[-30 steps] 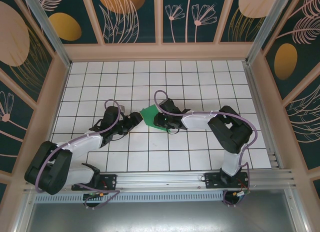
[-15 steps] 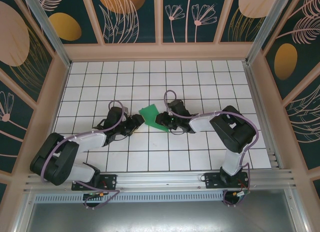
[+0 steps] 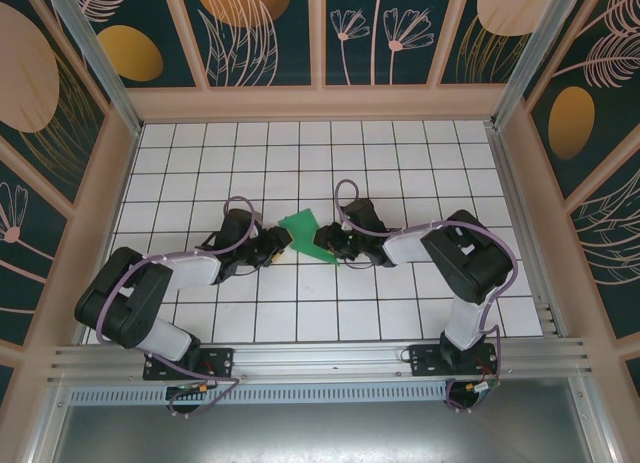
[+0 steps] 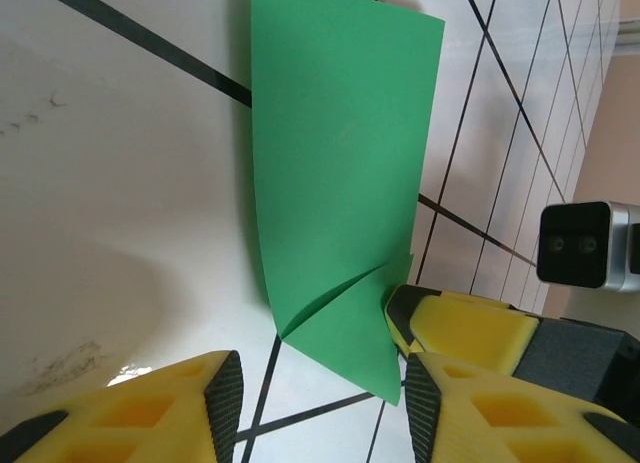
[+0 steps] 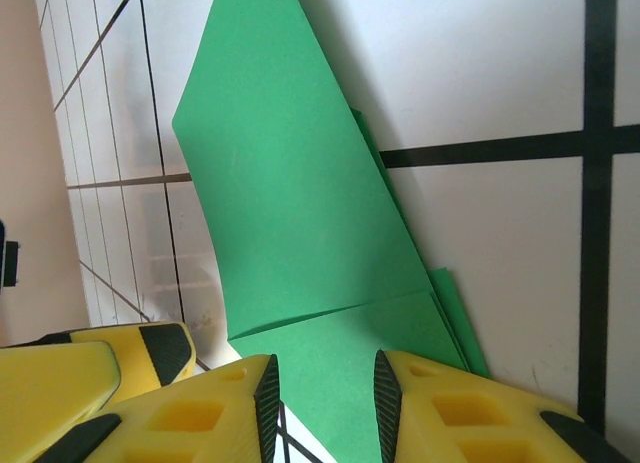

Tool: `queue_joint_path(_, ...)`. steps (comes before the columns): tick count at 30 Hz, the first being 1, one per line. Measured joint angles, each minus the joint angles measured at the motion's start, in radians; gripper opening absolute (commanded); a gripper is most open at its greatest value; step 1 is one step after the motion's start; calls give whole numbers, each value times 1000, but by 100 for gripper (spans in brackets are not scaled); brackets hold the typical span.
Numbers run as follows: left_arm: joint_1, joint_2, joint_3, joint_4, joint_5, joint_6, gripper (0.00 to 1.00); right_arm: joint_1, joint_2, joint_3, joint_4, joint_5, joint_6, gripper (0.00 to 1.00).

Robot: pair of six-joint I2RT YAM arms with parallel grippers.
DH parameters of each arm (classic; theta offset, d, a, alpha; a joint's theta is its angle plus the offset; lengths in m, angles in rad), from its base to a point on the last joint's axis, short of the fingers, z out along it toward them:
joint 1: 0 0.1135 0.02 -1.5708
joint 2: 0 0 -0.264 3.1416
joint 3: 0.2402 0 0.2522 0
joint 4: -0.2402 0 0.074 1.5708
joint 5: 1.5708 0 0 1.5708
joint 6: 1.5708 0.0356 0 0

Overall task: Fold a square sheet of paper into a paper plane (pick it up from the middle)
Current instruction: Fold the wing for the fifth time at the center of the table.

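The square sheet of paper (image 3: 299, 224) is a creased bright-green shape on the white grid table, partly lifted, with a diagonal fold across its near corner (image 4: 340, 163) (image 5: 290, 203). My left gripper (image 3: 283, 242) (image 4: 322, 408) is open at its left side; the paper's pointed corner lies between the jaws, close to the right one. My right gripper (image 3: 322, 245) (image 5: 322, 408) stands over the opposite corner with its fingers a little apart and flat green paper showing across the gap; I cannot tell if they touch it. The paper plane is this same sheet, not yet finished.
The two grippers nearly meet: a right finger (image 4: 470, 328) sits against the left gripper's right finger, and a left finger (image 5: 60, 368) shows beside the right gripper. Wooden walls (image 3: 320, 103) ring the table. Open tiles (image 3: 300, 153) lie behind the paper.
My left gripper has moved right up to the paper and its jaws have narrowed. The right gripper has barely moved, and the paper is about where it was.
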Motion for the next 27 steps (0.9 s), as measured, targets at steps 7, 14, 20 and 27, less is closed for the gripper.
queue_joint_path(7, -15, 45, 35, 0, 0, -1, 48, -5, 0, -2, 1, -12, 0, 34)
queue_joint_path(14, -19, 70, 48, -1, -1, -1, 48, -5, 2, -2, 1, -16, 0, 34)
queue_joint_path(20, -34, 97, 70, -3, -1, -1, 47, -9, 3, -6, 12, -27, 5, 34)
queue_joint_path(27, -43, 115, 95, -35, -18, -12, 48, -10, 4, -15, 31, -31, 8, 33)
